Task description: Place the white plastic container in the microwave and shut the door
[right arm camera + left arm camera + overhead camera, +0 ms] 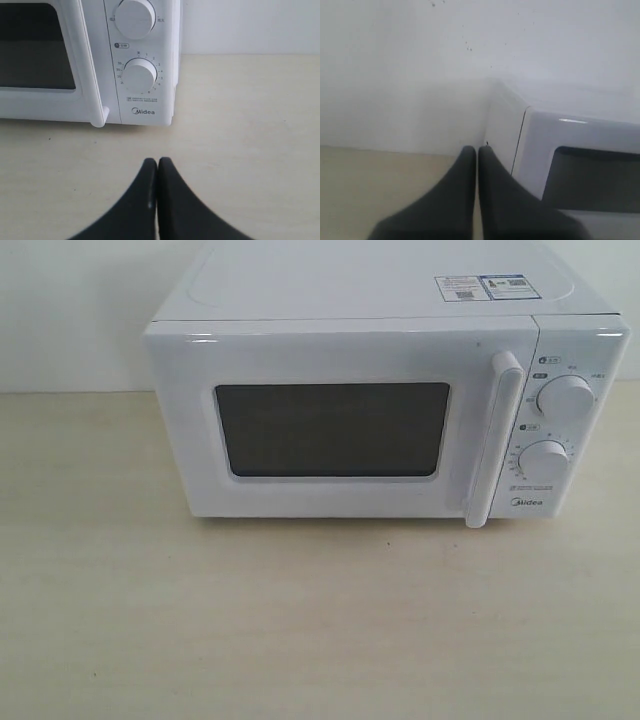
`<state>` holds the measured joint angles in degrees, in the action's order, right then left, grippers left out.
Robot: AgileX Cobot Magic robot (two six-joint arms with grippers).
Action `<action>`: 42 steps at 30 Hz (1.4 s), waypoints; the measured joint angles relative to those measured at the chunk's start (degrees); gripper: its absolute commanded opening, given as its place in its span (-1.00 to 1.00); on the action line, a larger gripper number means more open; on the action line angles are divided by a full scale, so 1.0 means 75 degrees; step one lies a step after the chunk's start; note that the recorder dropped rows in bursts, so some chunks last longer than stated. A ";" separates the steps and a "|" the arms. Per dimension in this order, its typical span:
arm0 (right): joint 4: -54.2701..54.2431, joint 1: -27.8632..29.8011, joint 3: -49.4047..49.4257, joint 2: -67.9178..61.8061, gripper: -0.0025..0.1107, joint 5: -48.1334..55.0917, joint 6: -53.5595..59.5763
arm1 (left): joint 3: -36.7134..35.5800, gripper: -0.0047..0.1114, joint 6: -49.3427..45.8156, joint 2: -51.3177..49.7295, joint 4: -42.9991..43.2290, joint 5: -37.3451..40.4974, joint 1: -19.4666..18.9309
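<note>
Door [330, 430] sits flush on the microwave [380, 280]; we see no white plastic container, presumably inside. Left claw [477, 150] and right claw [157, 162] hang clenched and empty, work apparently done.

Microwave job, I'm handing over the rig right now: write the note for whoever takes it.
Left end effector: shut, empty, near the left front corner of the microwave.
Right end effector: shut, empty, above the table in front of the knobs.
Door: closed. White plastic container: in no view; the dark window does not show whether it is inside.
To do: confirm the container is inside; if not, find it, load it, close the door.
</note>
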<state>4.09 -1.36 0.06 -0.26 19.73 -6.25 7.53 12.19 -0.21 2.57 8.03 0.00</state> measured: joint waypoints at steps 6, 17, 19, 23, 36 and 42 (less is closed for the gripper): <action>0.0000 0.0000 0.0000 0.0000 -0.96 -0.0049 0.0000 | -0.0931 -0.85 -0.0014 0.0000 0.0000 -0.0742 0.0000; 0.0000 0.0000 0.0000 0.0000 -0.96 -0.0067 -0.0014 | -0.0973 -0.85 -0.1715 0.0000 0.0000 0.0246 0.0000; 0.0000 0.0000 0.0000 0.0000 -0.96 -0.0067 -0.0014 | -0.0973 -0.85 -0.2045 0.0000 0.0000 0.0615 0.0000; 0.0000 0.0000 0.0000 0.0000 -0.96 -0.0067 -0.0014 | -0.0973 -0.85 -0.2281 0.0000 0.0000 0.1205 0.0000; 0.0000 0.0000 0.0000 0.0000 -0.96 -0.0067 -0.0014 | -0.0973 -0.85 -0.2332 0.0000 0.0000 0.1285 0.0000; 0.0000 0.0000 0.0000 0.0000 -0.96 -0.0067 -0.0026 | -0.0973 -0.85 -0.2316 0.0000 -0.0128 0.1289 0.0000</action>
<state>4.09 -1.36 0.06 -0.26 19.23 -6.45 0.23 -5.18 -0.21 1.61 17.70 0.00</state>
